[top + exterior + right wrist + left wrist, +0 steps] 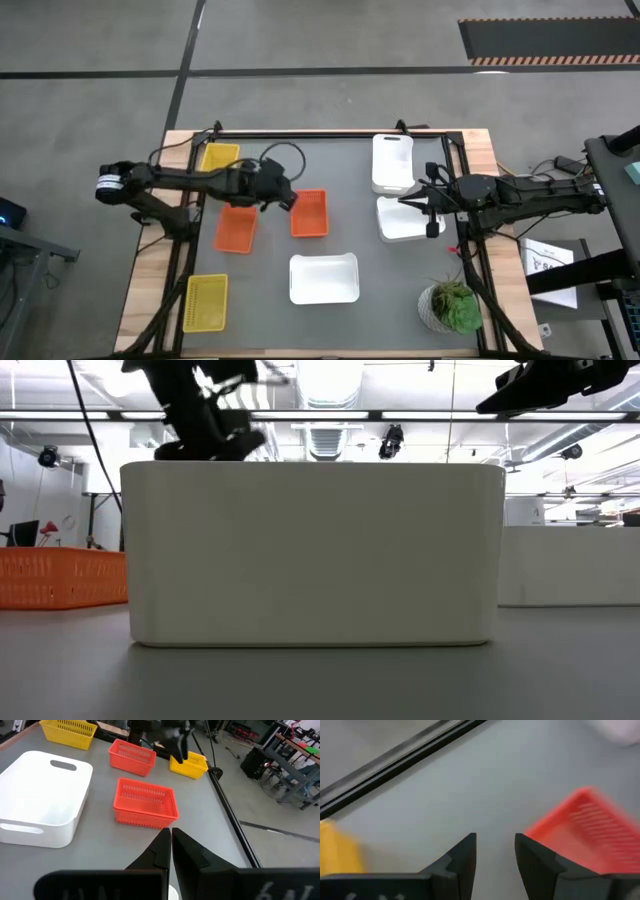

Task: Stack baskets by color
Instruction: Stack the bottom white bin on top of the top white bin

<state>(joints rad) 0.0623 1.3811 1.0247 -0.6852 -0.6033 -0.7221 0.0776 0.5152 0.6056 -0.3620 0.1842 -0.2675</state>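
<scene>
On the grey table (340, 160): two yellow baskets, one at the far left (218, 157), one at the near left (206, 302); two orange baskets, left (236, 228) and centre (309, 213); white baskets far right (393, 162), mid right (403, 219), near centre (323, 278). Left gripper (285, 200), jaws parted and empty, hangs between the orange baskets. Right gripper (432, 216), jaws closed and empty, sits over the mid-right white basket. Potted plant (452, 306) at near right.

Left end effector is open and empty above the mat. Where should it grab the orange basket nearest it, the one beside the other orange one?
Probably the orange basket's long rim nearest the left end effector. Come straight down with one finger inside the mesh wall and one outside. It sits upright and open-topped, its thin wall suits the narrow opening, and the mat around it looks free, apart from the second orange basket.
</scene>
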